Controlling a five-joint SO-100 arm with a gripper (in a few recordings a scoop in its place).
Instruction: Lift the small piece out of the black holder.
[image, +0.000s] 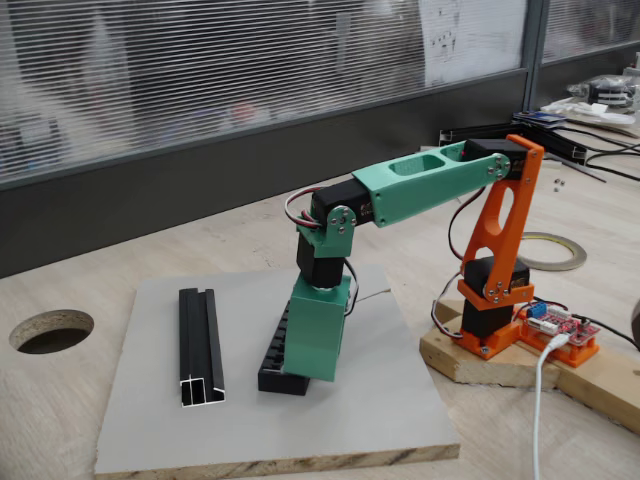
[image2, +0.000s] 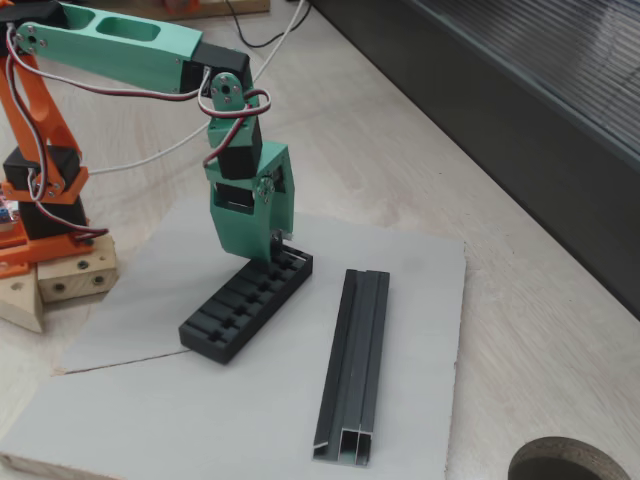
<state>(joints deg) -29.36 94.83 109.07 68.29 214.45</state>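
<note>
The black holder (image: 272, 362) (image2: 243, 307), a short slotted block, lies on the grey board. My green gripper (image: 303, 372) (image2: 277, 255) points straight down, its tips at the holder's far end in a fixed view, touching or just above the last slots. The jaws stand part open, but the tips hide whatever lies between them. The small grey piece is hidden behind the fingers. In the other fixed view the gripper's body covers most of the holder.
A longer black channel rail (image: 200, 346) (image2: 355, 368) lies beside the holder on the grey board (image: 380, 420) (image2: 150, 410). A round hole (image: 51, 330) (image2: 570, 465) is cut in the table. A tape ring (image: 553, 250) lies behind the orange arm base (image: 490, 300).
</note>
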